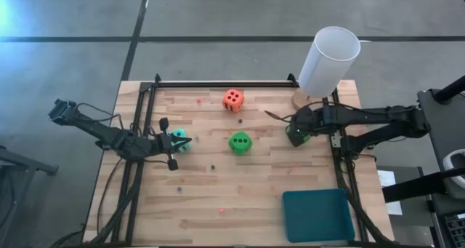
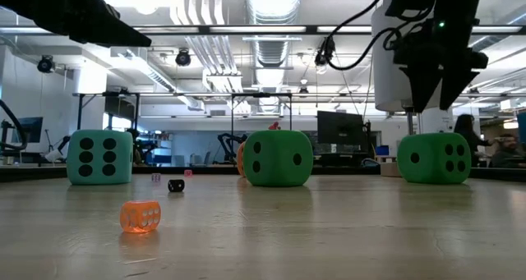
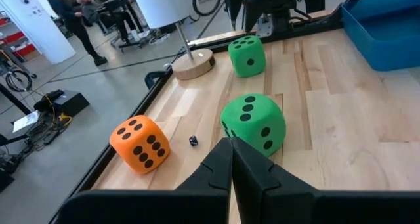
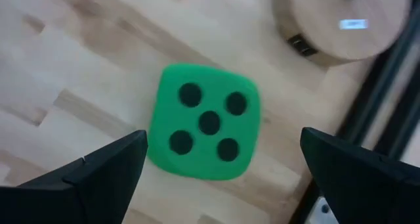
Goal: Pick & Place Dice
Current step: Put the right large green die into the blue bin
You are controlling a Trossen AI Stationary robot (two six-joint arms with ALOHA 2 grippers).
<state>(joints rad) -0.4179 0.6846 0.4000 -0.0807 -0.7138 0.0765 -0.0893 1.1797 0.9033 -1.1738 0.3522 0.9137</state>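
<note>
Four dice rest on the wooden table. The orange-red die [image 1: 233,99] is at the far middle and one green die [image 1: 240,142] at the centre. The turquoise die [image 1: 184,142] sits at the left, partly under my shut left gripper [image 1: 173,143], which hangs above it. The low view shows this die [image 2: 99,157] flat on the table. My right gripper [image 4: 223,137] is open and points down over the second green die [image 4: 203,122], near the right rail. Its fingers stand wide on either side and above the die [image 2: 434,158], with the five-pip face up.
A tall white cylinder [image 1: 327,59] on a round wooden base stands at the far right corner, just beyond my right gripper. A blue tray [image 1: 317,215] lies at the near right. Tiny dice [image 2: 140,216] lie scattered on the table. Black frame rails [image 1: 338,161] run along the sides.
</note>
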